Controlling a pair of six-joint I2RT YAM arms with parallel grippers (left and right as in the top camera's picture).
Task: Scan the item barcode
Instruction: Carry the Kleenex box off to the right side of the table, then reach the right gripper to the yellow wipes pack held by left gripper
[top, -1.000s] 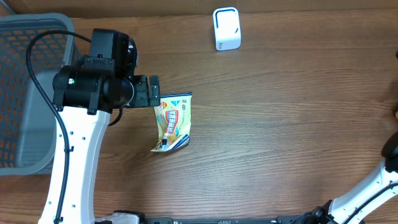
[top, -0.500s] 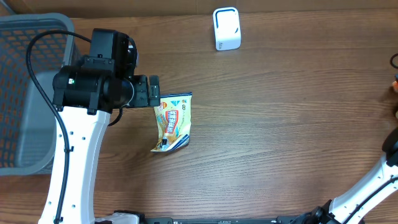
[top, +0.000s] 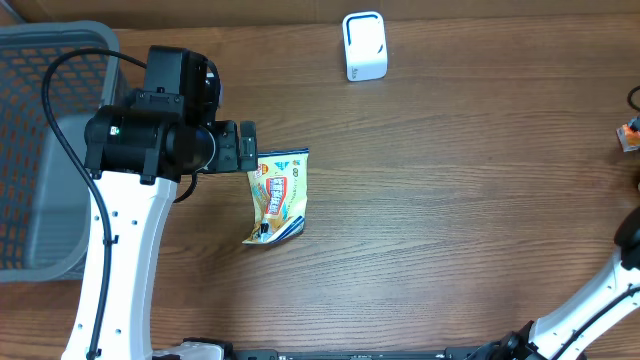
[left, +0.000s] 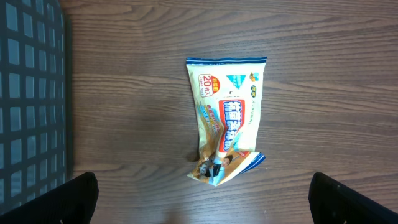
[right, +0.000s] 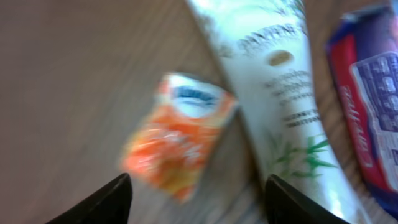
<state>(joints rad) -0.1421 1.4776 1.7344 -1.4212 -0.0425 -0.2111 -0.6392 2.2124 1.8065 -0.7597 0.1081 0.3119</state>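
yellow crinkled plastic pack (left: 227, 118), counter (top: 450, 220) left-centre | looks light, floppy, slick | suggest pinching sealed end | left tool (left: 208, 208) spread above | right tool (right: 199, 199) spread, empty

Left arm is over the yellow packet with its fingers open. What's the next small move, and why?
Probably lower the left gripper straight down and close on the yellow packet. It lies loose on the table below the open fingers, ungripped, and the white scanner stands well away.

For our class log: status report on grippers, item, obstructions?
Left gripper open near crumpled yellow plastic packet. Right gripper open over small orange sachet. Packet unobstructed.
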